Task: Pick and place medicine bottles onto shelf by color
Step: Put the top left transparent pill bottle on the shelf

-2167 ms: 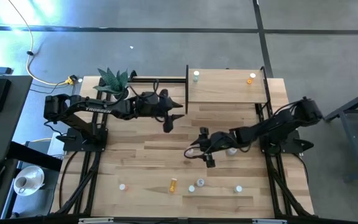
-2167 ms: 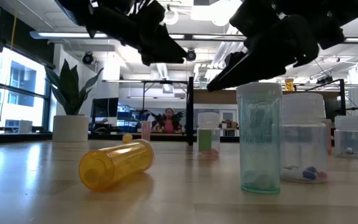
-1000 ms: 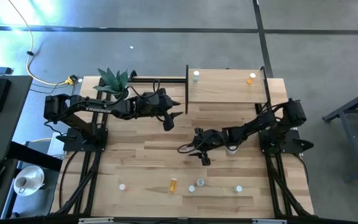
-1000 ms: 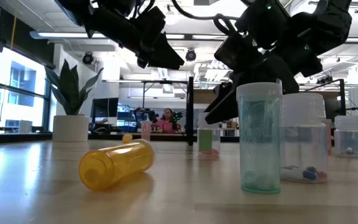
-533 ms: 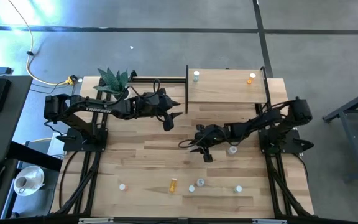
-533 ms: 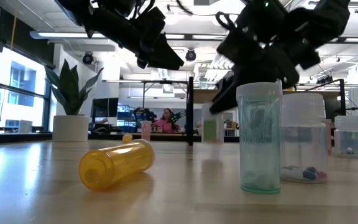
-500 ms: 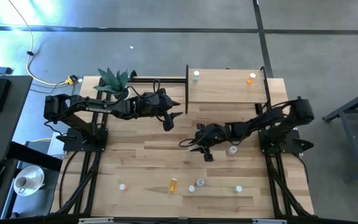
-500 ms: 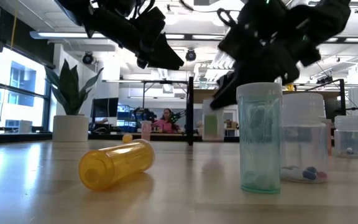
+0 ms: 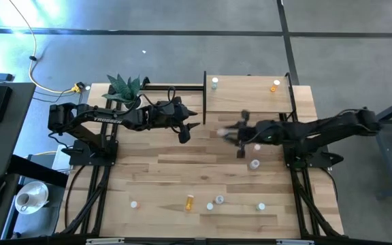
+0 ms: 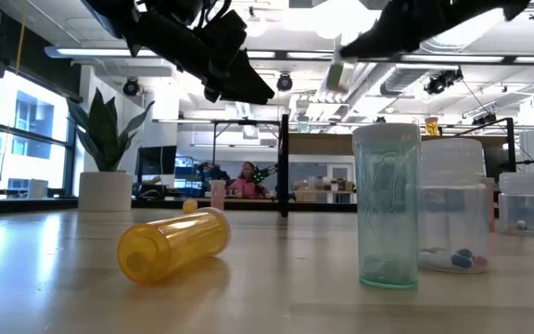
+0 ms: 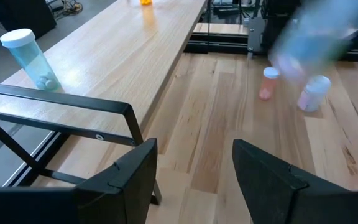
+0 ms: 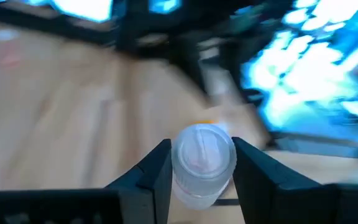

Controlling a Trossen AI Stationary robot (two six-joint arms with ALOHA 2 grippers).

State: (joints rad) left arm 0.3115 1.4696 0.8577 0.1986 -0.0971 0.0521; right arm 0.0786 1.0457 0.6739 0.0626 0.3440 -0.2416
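The table [image 9: 155, 170] is planked light wood; the shelf [image 9: 247, 95] is paler, smoother wood on black posts. A yellow-orange bottle [image 10: 172, 243] lies beside a pale teal bottle [image 10: 387, 206] and a clear, white-capped bottle [image 10: 452, 204] holding blue and red pills. Both arms are black. The plant [image 9: 123, 87] is green.

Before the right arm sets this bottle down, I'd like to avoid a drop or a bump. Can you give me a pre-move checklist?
1. Bottle gripped between the right gripper jaws: ok.
2. Bottle lifted off the table: ok.
3. Bottle's colour, for choosing its spot: ok, clear with a white cap.
4. Free room on the shelf: ok, only two bottles, both at the far edge.
5. Left gripper out of the path: ok, jaws open, left of the shelf.
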